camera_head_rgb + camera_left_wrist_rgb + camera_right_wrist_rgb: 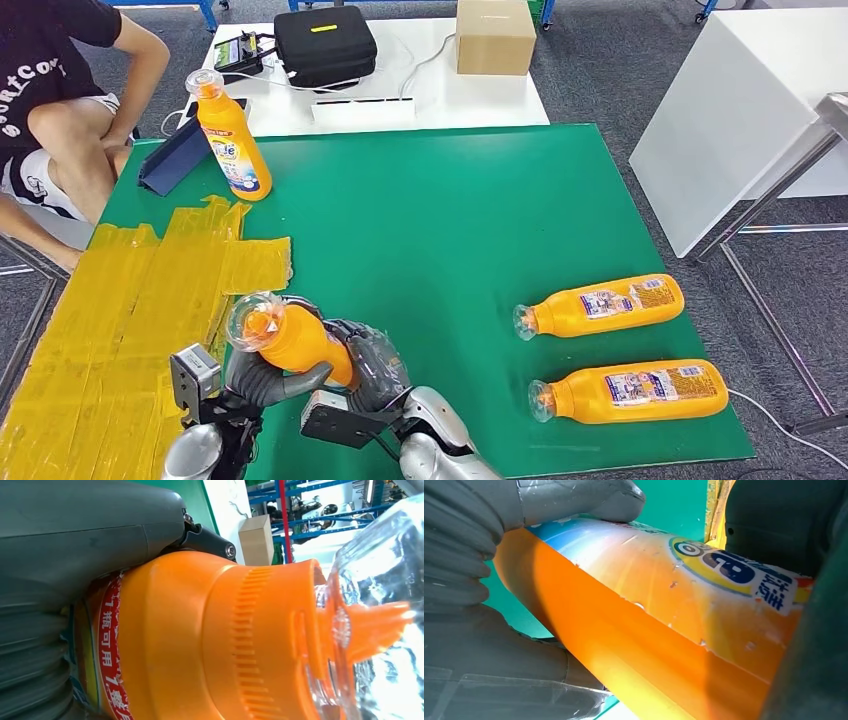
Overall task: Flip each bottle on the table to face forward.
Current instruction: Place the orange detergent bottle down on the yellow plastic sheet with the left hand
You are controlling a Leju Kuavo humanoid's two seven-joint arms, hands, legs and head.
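Note:
Both my hands hold one orange bottle [297, 343] tilted above the green table [430, 220] near its front left, its clear cap [248, 320] pointing left. My left hand [268, 380] grips near the neck. In the left wrist view one of its fingers [90, 535] lies over the bottle's shoulder [200, 640]. My right hand [375, 372] grips the lower body, and its thumb [574, 497] presses the labelled side [664, 605]. Another bottle [232, 135] stands upright at the back left. Two more bottles [605, 305] [635, 392] lie on their sides at the right, caps pointing left.
A patch of yellow tape [120, 320] covers the table's left part. A person [60, 100] sits at the far left beside a blue folder [172, 158]. Behind, a white table [420, 90] carries a black case [325, 45] and a cardboard box [495, 35].

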